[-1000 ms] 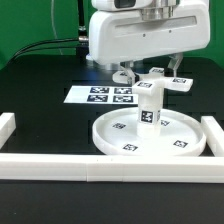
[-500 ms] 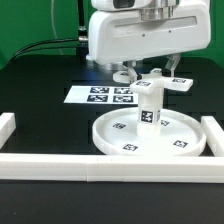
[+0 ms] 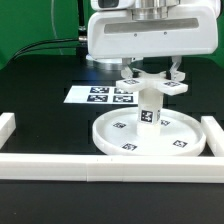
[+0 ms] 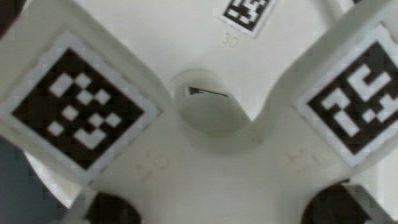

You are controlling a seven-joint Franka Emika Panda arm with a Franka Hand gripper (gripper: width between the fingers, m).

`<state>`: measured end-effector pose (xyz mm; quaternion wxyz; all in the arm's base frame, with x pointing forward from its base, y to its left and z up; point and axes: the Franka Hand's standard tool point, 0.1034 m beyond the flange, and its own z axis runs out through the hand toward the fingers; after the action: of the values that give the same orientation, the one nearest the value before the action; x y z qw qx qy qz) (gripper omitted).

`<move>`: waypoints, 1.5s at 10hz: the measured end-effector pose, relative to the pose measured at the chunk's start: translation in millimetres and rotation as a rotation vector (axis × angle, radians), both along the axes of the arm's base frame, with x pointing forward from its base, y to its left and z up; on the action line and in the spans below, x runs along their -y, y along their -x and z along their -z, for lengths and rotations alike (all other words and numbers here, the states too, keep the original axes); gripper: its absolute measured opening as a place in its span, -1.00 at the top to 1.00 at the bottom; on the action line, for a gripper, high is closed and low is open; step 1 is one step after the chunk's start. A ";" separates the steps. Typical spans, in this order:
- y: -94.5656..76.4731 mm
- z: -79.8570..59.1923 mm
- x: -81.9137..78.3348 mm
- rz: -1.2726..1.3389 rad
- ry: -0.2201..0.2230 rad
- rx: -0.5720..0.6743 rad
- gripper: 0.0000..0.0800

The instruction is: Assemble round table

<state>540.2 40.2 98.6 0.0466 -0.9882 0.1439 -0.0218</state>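
Now jaws (image 3: pixel 152 79) clenched on cross piece (image 3: pixel 153 85), held level directly over post (image 3: pixel 148 110); post upright at disc (image 3: pixel 150 135) centre, below jaws, on worktop (image 3: pixel 40 100).

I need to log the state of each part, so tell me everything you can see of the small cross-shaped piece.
The small cross-shaped piece is white, plastic-looking, with flat arms that each carry a black-and-white square tag. It is off the black table, roughly level, directly above the short thick cylindrical post, which stands upright in the middle of the large round rimmed disc. The gripper has it from above, under the big white wrist housing. The wrist view shows two tagged arms and a round central hub. Whether it touches the post top is unclear.
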 end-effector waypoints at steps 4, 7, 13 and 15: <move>-0.2 -0.1 0.2 0.223 -0.020 -0.018 -0.11; -0.7 -0.4 1.9 0.567 -0.066 -0.034 -0.11; -4.2 -1.1 2.6 1.207 -0.147 -0.082 -0.11; -4.5 -1.2 2.6 1.418 -0.177 -0.117 -0.11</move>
<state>544.7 37.6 99.8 0.0933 -0.6490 0.7549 0.0180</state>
